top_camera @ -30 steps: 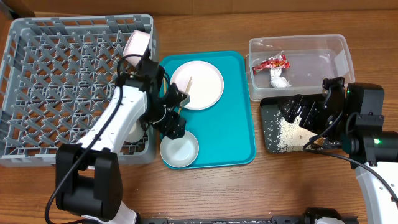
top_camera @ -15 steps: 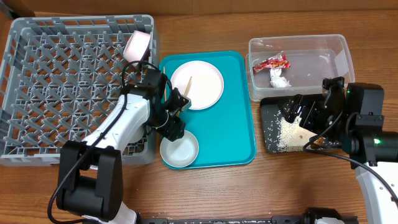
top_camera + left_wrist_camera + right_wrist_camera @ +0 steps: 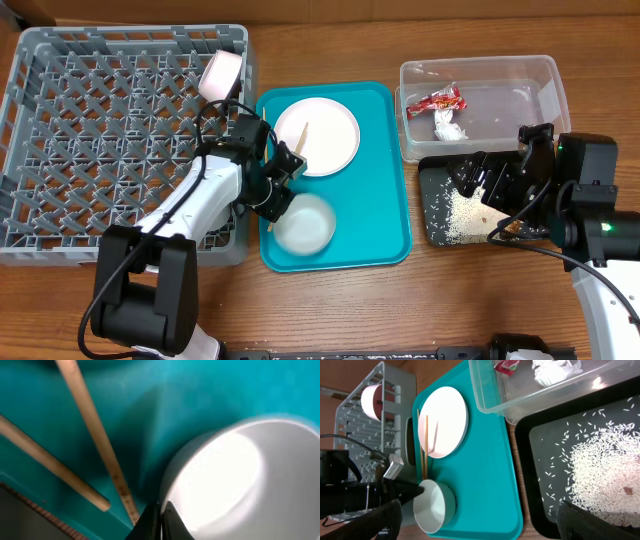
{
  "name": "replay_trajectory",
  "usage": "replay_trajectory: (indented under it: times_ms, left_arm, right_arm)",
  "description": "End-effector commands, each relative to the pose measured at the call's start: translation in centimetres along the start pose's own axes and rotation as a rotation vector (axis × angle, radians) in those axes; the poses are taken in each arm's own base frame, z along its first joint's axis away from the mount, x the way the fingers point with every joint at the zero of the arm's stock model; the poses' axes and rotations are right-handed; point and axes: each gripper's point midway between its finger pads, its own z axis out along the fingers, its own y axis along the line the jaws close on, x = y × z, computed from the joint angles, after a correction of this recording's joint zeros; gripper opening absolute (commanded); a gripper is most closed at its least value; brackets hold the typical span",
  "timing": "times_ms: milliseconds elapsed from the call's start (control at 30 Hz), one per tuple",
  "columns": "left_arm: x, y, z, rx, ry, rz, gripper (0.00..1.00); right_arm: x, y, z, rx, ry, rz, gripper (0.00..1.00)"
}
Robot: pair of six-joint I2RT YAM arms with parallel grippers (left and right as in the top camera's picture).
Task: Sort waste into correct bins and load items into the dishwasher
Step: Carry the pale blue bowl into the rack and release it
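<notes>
While left gripper [image 3: 161, 520] pinches its rim, bowl [image 3: 305, 225] sits tilted, mouth toward the wrist; chopsticks [image 3: 95, 440] lie left, long axes running forward. Right gripper [image 3: 479, 506] spread wide.

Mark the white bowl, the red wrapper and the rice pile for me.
white bowl [image 3: 305, 224], overhead view, middle of its inside.
red wrapper [image 3: 437, 101], overhead view, centre of the wrapper.
rice pile [image 3: 464, 211], overhead view, densest part of the heap.
</notes>
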Motion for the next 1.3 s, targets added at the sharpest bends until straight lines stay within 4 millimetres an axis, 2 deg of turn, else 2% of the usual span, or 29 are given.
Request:
replay_trajectory:
  times_ms: [0, 67, 167, 200, 267, 367, 400, 467, 500, 533, 600, 633, 700, 767, 933, 1033, 1267]
  left_arm:
    - [0.1, -0.1, -0.2, 0.009, 0.001, -0.048, 0.04]
    - [-0.7, -0.9, -0.9, 0.051, -0.015, -0.047, 0.04]
    - [-2.9, -2.2, -3.5, 0.115, -0.057, -0.073, 0.04]
    - [-4.2, -2.5, -5.5, 0.118, -0.074, -0.108, 0.04]
    - [-5.5, -2.8, -8.3, 0.112, -0.093, -0.123, 0.04]
    - [-7.9, -3.0, -15.0, 0.035, -0.156, -0.151, 0.04]
    - [-8.2, -2.1, -16.9, -0.042, -0.174, -0.195, 0.04]
    - [-8.2, 1.4, -21.3, -0.303, -0.223, -0.331, 0.04]
    - [-7.0, 5.0, -25.1, -0.57, -0.264, -0.49, 0.04]
    - [-5.4, 7.5, -28.4, -0.793, -0.304, -0.623, 0.04]
    - [-2.5, 10.4, -33.3, -1.148, -0.354, -0.777, 0.04]
    - [-1.9, 10.8, -34.0, -1.224, -0.355, -0.795, 0.04]
    - [-0.9, 11.6, -34.6, -1.35, -0.346, -0.818, 0.04]
    - [-0.4, 12.0, -34.1, -1.41, -0.33, -0.831, 0.04]
    - [-0.2, 14.0, -30.1, -1.525, -0.228, -0.788, 0.04]
    - [-1.3, 14.8, -27.9, -1.591, -0.169, -0.717, 0.04]
    - [-4.9, 14.9, -26.6, -1.801, -0.187, -0.562, 0.04]
  right_arm:
    - [-0.8, 0.3, -0.6, 0.001, -0.033, -0.016, 1.0]
    - [-0.8, 0.3, -0.6, 0.001, -0.033, -0.016, 1.0]
    - [-0.8, 0.3, -0.6, 0.001, -0.033, -0.016, 1.0]
    - [-0.8, 0.3, -0.6, 0.001, -0.033, -0.016, 1.0]
    - [-0.8, 0.3, -0.6, 0.001, -0.033, -0.016, 1.0]
    - [-0.8, 0.3, -0.6, 0.001, -0.033, -0.016, 1.0]
    - [-0.8, 0.3, -0.6, 0.001, -0.033, -0.016, 1.0]
    - [-0.8, 0.3, -0.6, 0.001, -0.033, -0.016, 1.0]
    - [-0.8, 0.3, -0.6, 0.001, -0.033, -0.016, 1.0]
    - [-0.8, 0.3, -0.6, 0.001, -0.033, -0.016, 1.0]
    - [-0.8, 0.3, -0.6, 0.001, -0.033, -0.016, 1.0]
    - [-0.8, 0.3, -0.6, 0.001, -0.033, -0.016, 1.0]
    - [-0.8, 0.3, -0.6, 0.001, -0.033, -0.016, 1.0]
    - [-0.8, 0.3, -0.6, 0.001, -0.033, -0.016, 1.0]
    - [-0.8, 0.3, -0.6, 0.001, -0.033, -0.016, 1.0]
    - [-0.8, 0.3, -0.6, 0.001, -0.033, -0.016, 1.0]
    - [-0.8, 0.3, -0.6, 0.001, -0.033, -0.016, 1.0]
